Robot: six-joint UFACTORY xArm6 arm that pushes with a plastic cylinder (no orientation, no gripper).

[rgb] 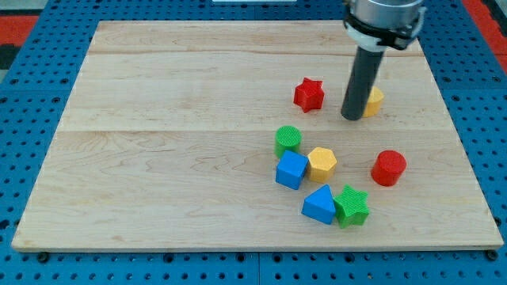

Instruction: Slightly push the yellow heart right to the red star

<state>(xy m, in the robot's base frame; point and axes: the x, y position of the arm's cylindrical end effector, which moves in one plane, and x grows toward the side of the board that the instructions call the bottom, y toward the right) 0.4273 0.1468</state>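
A narrow strip of bare board [198,158] is seen between the red star [309,94] and my tip [352,117], which covers the left side of the yellow heart [374,100]. Nothing is placed in that strip. Lower down, passage is obstructed by the green cylinder [288,139], yellow hexagon [322,163] and red cylinder [388,168].

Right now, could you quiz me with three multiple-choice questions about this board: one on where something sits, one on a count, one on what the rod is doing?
1. Where is the red star relative to my tip?
A. view's left
B. view's right
C. view's bottom

2. How many green blocks?
A. one
B. two
C. three

3. The yellow heart is:
A. fully visible
B. partly hidden behind the rod
C. stacked on the red cylinder

Answers: 1 A, the star lies left of the rod. 2 B, a green cylinder and a green star. 3 B, only its right edge shows.
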